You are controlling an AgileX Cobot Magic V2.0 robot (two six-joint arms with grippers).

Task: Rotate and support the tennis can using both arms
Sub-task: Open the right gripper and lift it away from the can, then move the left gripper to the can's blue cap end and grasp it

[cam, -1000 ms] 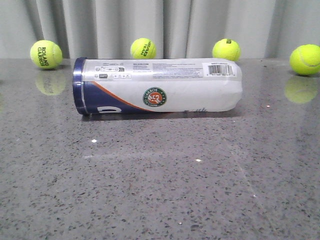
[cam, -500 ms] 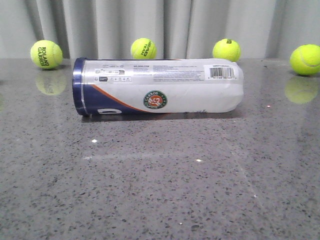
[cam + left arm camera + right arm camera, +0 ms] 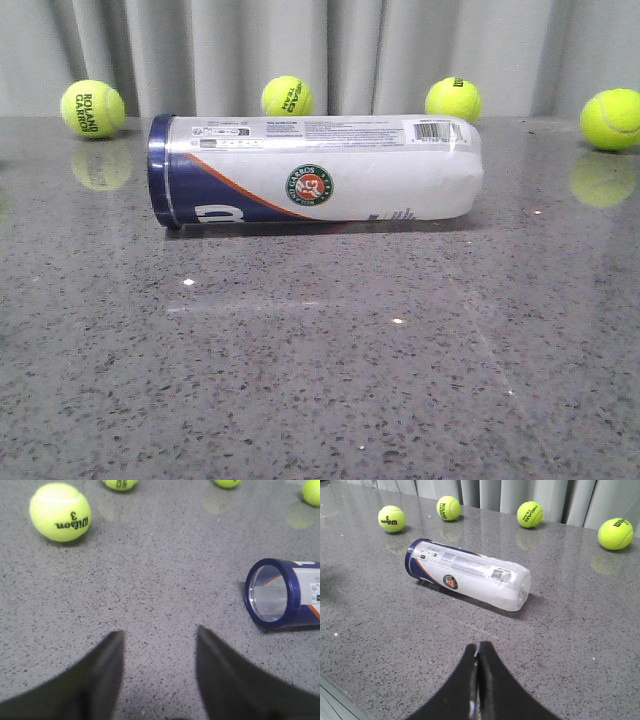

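Both grippers held low over the surface, neither in contact with any object.

The left gripper (image 3: 159, 645) is seen in its wrist view with two dark wedge-shaped fingers (image 3: 102, 672) spread apart, a wide gap being left between the tips; nothing is held between them. The right gripper (image 3: 478, 652) is seen in its wrist view with its two black fingers (image 3: 492, 680) pressed together, only a thin seam being visible between the tips, and nothing is gripped. Neither arm nor gripper is shown in the front view, so the arm poses cannot be judged.
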